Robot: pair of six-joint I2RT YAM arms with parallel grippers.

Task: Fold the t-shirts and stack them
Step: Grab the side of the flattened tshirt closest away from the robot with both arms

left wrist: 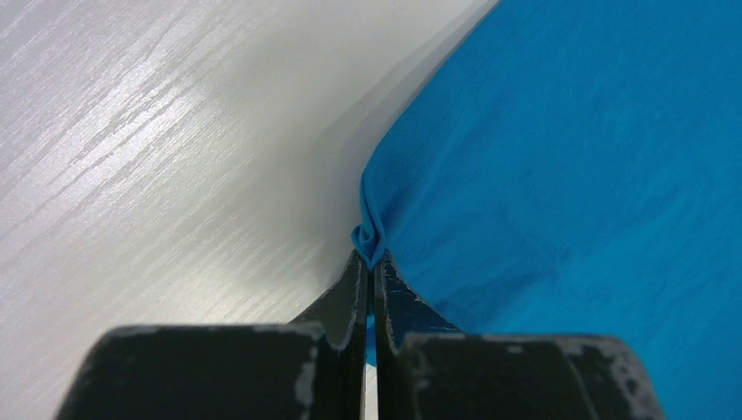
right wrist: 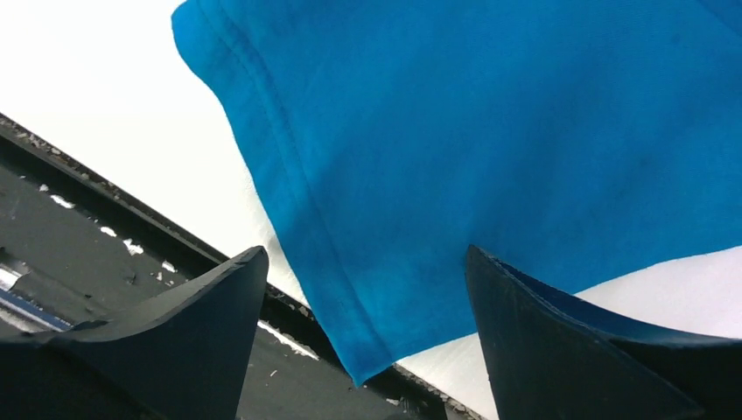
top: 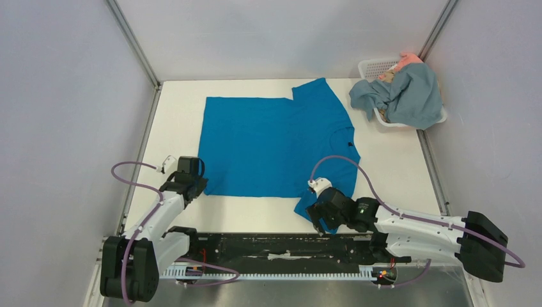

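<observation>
I see a white desk [top: 179, 109] with faint wood grain, boxed in by pale grey walls: one behind it [top: 281, 32], one to its left [top: 57, 115], one to its right [top: 498, 128]. Slanted metal posts rise from the desk's far corners, left [top: 132, 41] and right [top: 441, 27]. A black rail [top: 281, 246] runs along the desk's near edge, with a shiny grey surface [top: 307, 293] just beyond. The light is soft and even, leaving a mild sheen on the desk.

Left gripper [left wrist: 369, 260] at six o'clock, jaws pressed together on a puckered fold, apparently the edge, of the cobalt-blue t-shirt [left wrist: 569, 175] filling three o'clock; pale table [left wrist: 157, 175] at nine.
</observation>
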